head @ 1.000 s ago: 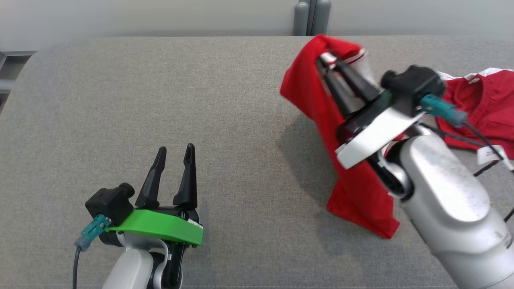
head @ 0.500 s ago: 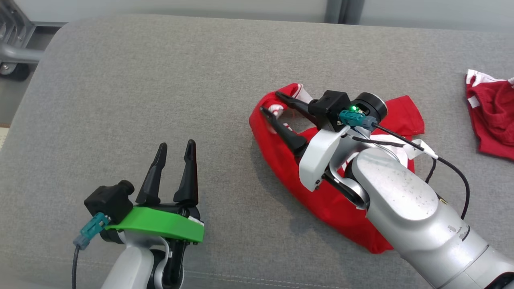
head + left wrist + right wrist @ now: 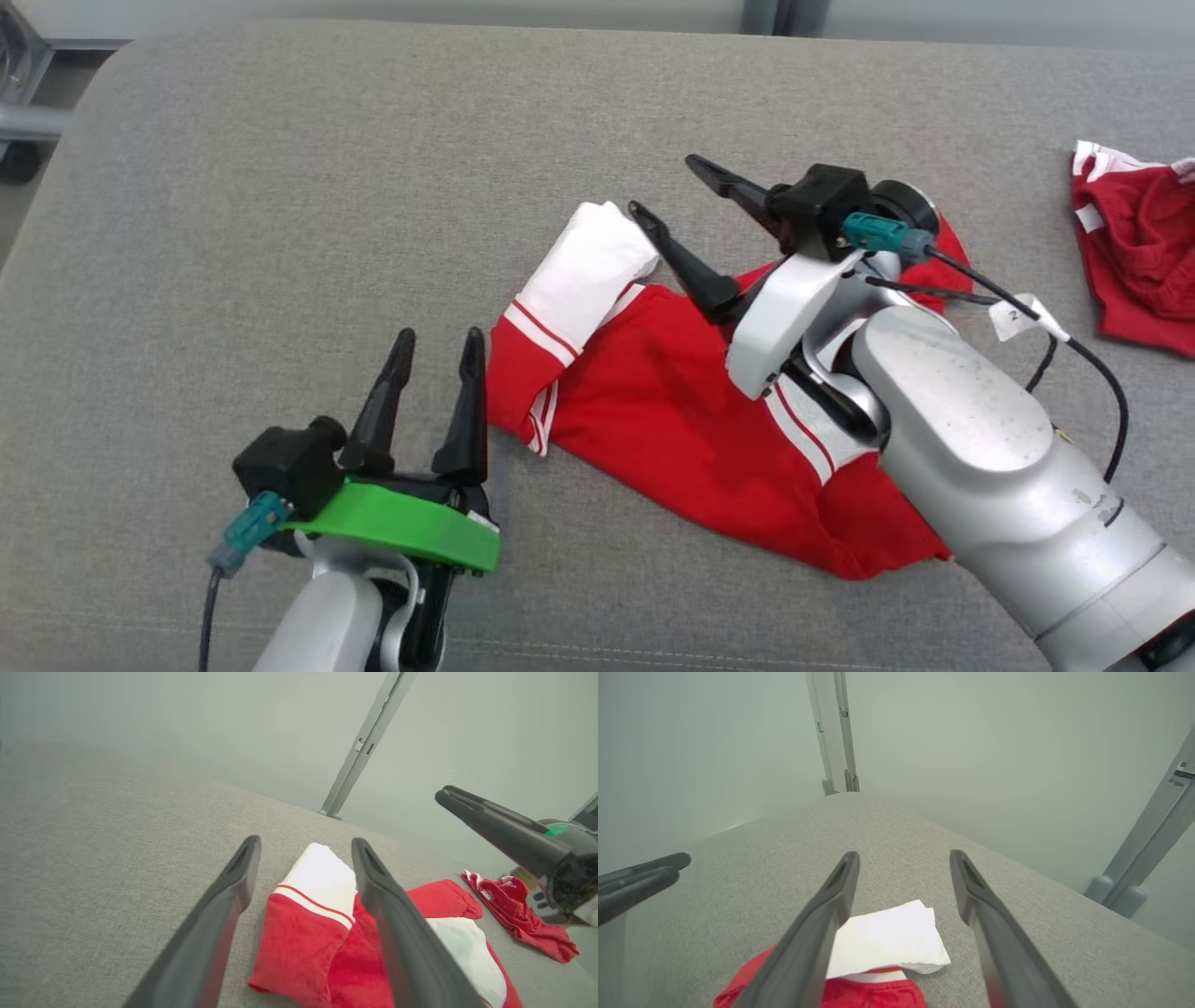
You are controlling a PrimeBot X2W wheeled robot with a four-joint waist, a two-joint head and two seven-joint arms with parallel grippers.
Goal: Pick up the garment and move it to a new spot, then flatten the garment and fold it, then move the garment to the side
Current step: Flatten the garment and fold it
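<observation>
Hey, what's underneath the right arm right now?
The garment lies crumpled on the grey surface beneath the right arm. Its white end shows beyond the arm. The arm covers the garment's right part, so how that lies cannot be seen.

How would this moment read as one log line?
garment: crumpled on grey surface | right fingers: open, above it | left fingers: open, empty

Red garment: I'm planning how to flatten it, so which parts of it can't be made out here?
Head view: the right arm hides the garment on its right.
Left wrist view: a finger of the left pincer covers its middle.
Right wrist view: its red body runs off the bottom edge.
</observation>
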